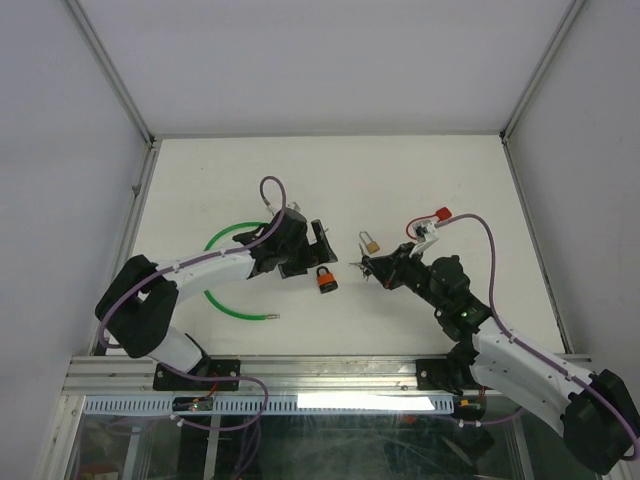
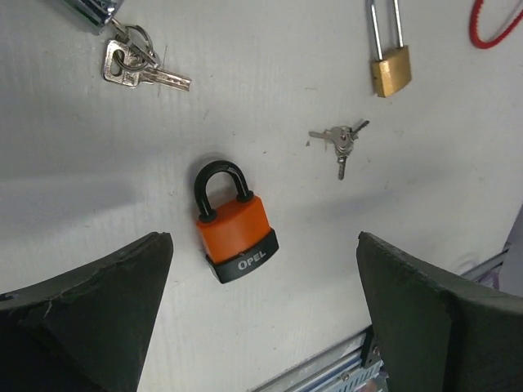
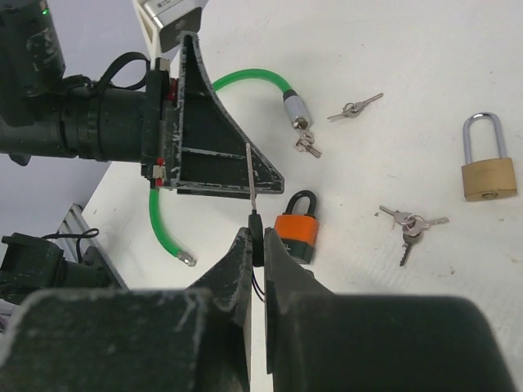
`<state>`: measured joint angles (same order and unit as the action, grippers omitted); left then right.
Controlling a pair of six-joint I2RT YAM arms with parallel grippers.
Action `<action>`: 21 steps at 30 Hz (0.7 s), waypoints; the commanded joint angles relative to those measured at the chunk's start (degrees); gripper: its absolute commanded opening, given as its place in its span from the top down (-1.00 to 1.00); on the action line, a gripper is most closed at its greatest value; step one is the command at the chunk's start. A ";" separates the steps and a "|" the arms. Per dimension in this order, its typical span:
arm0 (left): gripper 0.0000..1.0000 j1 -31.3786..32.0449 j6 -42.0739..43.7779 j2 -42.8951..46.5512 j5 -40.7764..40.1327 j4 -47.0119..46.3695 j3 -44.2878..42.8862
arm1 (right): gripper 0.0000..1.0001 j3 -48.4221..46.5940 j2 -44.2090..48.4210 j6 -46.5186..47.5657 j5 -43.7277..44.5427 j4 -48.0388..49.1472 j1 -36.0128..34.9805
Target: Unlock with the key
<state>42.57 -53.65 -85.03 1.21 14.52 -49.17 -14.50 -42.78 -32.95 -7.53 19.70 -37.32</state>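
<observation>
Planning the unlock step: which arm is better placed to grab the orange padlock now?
Left, I'd say. Its open claw hangs close beside the orange padlock, which lies between its fingers in the left wrist view. The right claw is shut on a key, so it cannot grasp anything else.

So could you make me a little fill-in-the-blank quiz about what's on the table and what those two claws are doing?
1. The right gripper is shut on a ____.
2. The left gripper, near the orange padlock, is ____.
3. That padlock's shackle is ____.
4. Its body reads ____.
Missing words: key, open, black, OPEL.
</observation>
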 commanded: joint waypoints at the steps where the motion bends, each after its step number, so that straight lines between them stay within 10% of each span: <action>1: -0.98 1.49 -2.33 -4.71 -3.77 4.91 -5.81 | 1.00 1.51 2.31 2.37 2.18 0.98 0.23; 12: -0.95 5.94 -6.60 -15.85 -10.85 14.66 -15.63 | 1.00 3.14 2.82 2.52 3.42 1.30 0.36; 21: -0.50 8.45 -7.47 -20.71 -15.73 23.02 -21.03 | 1.00 3.58 4.60 2.52 4.58 -0.32 0.43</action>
<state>50.02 -59.66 -104.92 -11.05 32.69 -68.38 -10.55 -39.35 -31.33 -4.75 18.04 -37.19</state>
